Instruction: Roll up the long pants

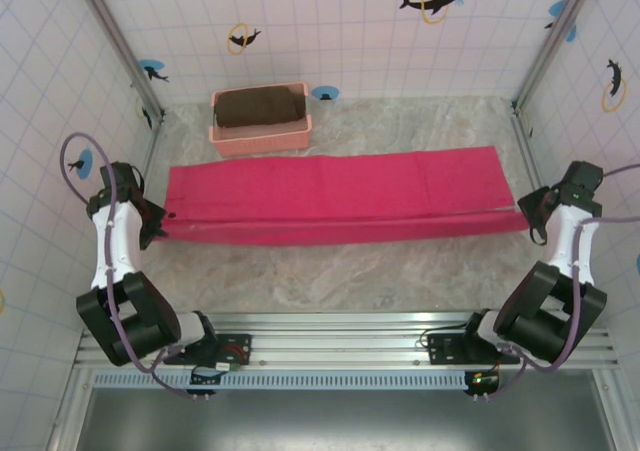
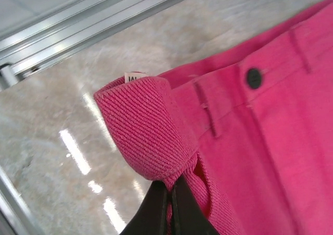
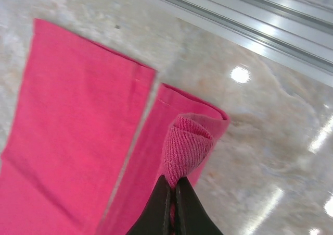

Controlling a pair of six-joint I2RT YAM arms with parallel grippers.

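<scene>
The long pants (image 1: 340,196) lie stretched flat across the desk (image 1: 330,276) from nine o'clock to three o'clock, with the waistband (image 2: 270,73) on the left and the leg hems on the right. The left gripper (image 2: 170,196) is pinched tight on the near waistband corner, which bunches up above it. The right gripper (image 3: 173,196) is clamped on the near hem corner. Behind the pants, at eleven o'clock, a pink basket (image 1: 262,139) holds a brown cloth (image 1: 262,106).
</scene>
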